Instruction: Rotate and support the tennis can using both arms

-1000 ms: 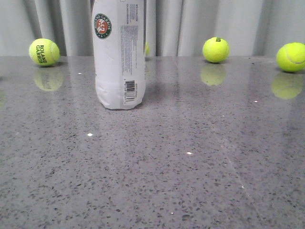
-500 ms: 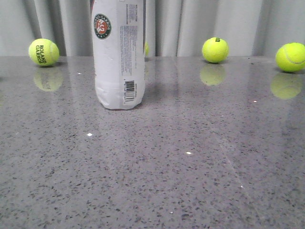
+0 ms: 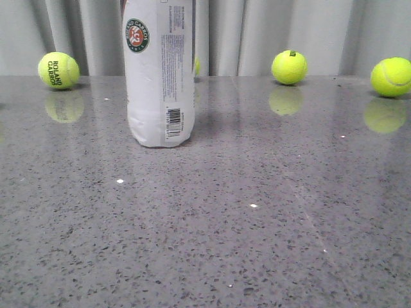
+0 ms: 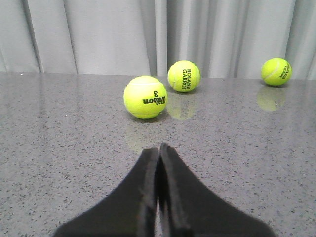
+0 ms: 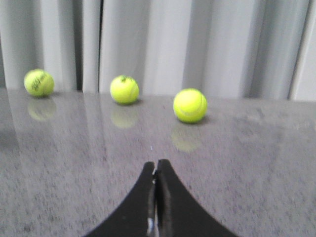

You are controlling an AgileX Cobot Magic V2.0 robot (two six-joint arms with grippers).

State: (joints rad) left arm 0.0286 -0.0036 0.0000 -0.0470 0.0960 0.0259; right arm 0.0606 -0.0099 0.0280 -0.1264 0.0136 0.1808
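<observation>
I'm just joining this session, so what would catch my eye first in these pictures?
The tall white tennis can standing upright on the grey speckled table, left of centre. Yellow-green tennis balls dot the far edge by the curtain. Both grippers, left gripper and right gripper, are shut and empty.

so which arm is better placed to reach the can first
Probably left. The tall white plastic tennis can stands upright left of centre on the grey speckled table. Neither wrist view shows it; left tool and right tool are both shut.
</observation>
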